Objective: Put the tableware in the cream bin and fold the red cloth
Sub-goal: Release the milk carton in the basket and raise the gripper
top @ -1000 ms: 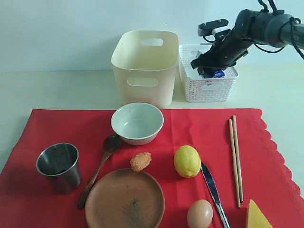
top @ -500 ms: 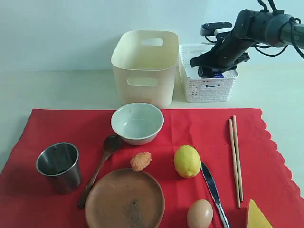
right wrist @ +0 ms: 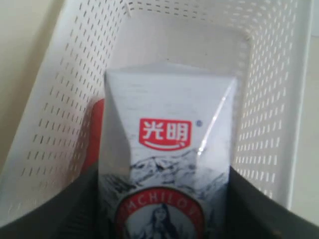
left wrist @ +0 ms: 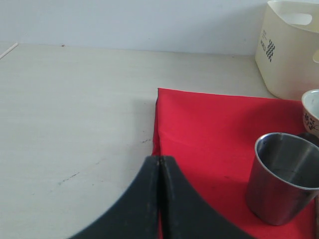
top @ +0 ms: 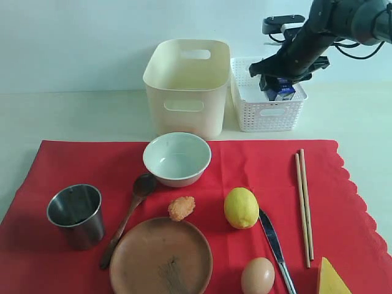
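Note:
The red cloth (top: 245, 165) lies spread on the table. On it rest the pale bowl (top: 177, 158), steel cup (top: 75, 214), wooden spoon (top: 125, 220) and brown plate (top: 161, 257). Behind the cloth stands the cream bin (top: 187, 86). My right gripper (top: 282, 81) hangs over the white basket (top: 269, 113), shut on a blue-and-white milk carton (right wrist: 169, 149) whose lower part is still inside the basket. My left gripper (left wrist: 159, 160) is shut and holds nothing, held well above the table, facing the cloth's edge (left wrist: 209, 124) near the cup (left wrist: 281, 177). It does not show in the exterior view.
Also on the cloth are a lemon (top: 241, 207), an egg (top: 257, 275), a fried nugget (top: 182, 208), a knife (top: 274, 242), chopsticks (top: 304, 202) and a cheese wedge (top: 332, 278). Something red (right wrist: 94, 134) lies in the basket beside the carton.
My right arm has risen and shifted right over the basket, carrying the milk carton, which now shows above the rim. Nothing on the cloth has moved.

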Tool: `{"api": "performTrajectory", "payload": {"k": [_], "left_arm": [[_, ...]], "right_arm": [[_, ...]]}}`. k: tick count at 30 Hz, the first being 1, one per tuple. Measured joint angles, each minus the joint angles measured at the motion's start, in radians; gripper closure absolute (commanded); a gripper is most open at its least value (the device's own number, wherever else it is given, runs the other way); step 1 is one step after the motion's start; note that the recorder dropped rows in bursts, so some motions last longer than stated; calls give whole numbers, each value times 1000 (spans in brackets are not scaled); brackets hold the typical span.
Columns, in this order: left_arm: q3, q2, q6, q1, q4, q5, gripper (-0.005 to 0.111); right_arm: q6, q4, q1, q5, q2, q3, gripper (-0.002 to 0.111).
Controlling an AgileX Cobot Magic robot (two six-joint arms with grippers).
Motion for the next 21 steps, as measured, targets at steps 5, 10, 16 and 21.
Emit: {"api": "performTrajectory", "payload": {"k": [5,10,16,21], "left_arm": [[0,0,0,0,0,0,107],[0,0,0,0,0,0,107],[0,0,0,0,0,0,107],[0,0,0,0,0,0,107]], "right_arm": [[7,0,0,-36,25,2,60],[14,0,0,-84,59,2,60],[16,0,0,-136,83,2,40],[14,4,0,-160,87,2,26]]}}
